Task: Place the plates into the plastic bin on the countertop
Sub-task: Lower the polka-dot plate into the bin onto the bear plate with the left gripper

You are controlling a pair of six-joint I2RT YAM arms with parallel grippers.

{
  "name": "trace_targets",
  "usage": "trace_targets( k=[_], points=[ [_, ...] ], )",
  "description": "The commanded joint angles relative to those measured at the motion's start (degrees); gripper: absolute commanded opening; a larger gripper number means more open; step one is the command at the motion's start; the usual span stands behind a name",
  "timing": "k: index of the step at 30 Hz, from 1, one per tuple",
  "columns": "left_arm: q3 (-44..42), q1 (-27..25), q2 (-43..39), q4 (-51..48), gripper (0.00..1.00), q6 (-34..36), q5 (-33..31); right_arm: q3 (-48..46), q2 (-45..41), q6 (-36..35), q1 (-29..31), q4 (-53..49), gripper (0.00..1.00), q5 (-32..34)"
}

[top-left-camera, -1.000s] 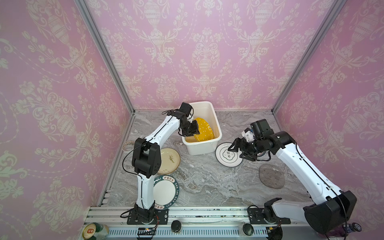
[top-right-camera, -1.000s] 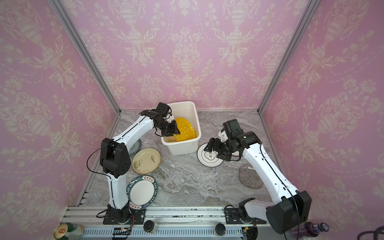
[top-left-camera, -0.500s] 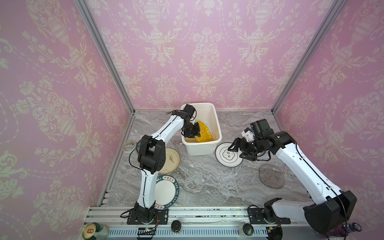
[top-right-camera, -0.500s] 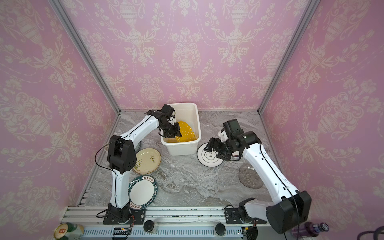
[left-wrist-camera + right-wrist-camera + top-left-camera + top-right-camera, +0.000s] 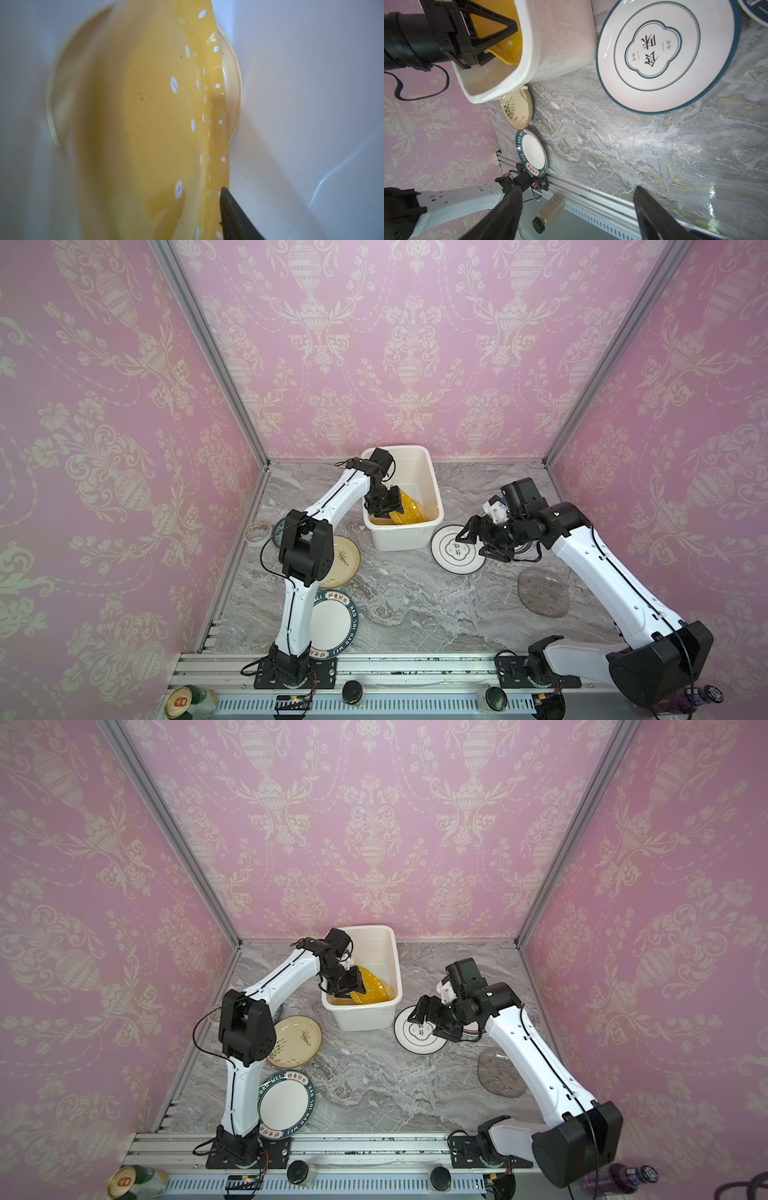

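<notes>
The white plastic bin (image 5: pixel 433 489) (image 5: pixel 395 969) stands at the back of the marble countertop (image 5: pixel 415 605). Inside it my left gripper (image 5: pixel 386 506) (image 5: pixel 349 986) is open beside the orange white-dotted plate (image 5: pixel 411 511) (image 5: pixel 155 104) (image 5: pixel 508 52), which leans on edge. One finger (image 5: pixel 228 203) lies at the plate's rim. A pale plate (image 5: pixel 233 87) lies flat beneath. My right gripper (image 5: pixel 471 541) (image 5: pixel 577 188) hangs open and empty over the white teal-ringed plate (image 5: pixel 453 553) (image 5: pixel 664 56). On the countertop also lie a cream plate (image 5: pixel 345 560), a white lettered-rim plate (image 5: pixel 336 626) and a grey glass plate (image 5: pixel 542 593).
A blue-patterned plate (image 5: pixel 756 12) shows partly under my right arm. A small ring (image 5: pixel 257 531) lies by the left wall. The metal rail (image 5: pixel 395 664) runs along the front, with a can (image 5: pixel 183 701) and a bottle (image 5: pixel 550 207) beyond it. Pink walls close three sides.
My left gripper has sunk deeper into the bin with the orange plate and its jaws have widened off the rim. The right arm has not moved.
</notes>
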Motion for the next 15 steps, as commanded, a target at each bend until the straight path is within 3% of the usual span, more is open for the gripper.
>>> trace_targets(
  k=[1,15],
  points=[
    [2.6,-0.6,0.4,-2.9,0.50,2.3,-2.6,-0.8,-0.8,-0.9,-0.4,0.3,0.84,-0.8],
    [12.0,-2.4,5.4,-16.7,0.60,6.3,-11.4,-0.7,-0.5,-0.6,-0.4,1.3,0.84,-1.1]
  ],
)
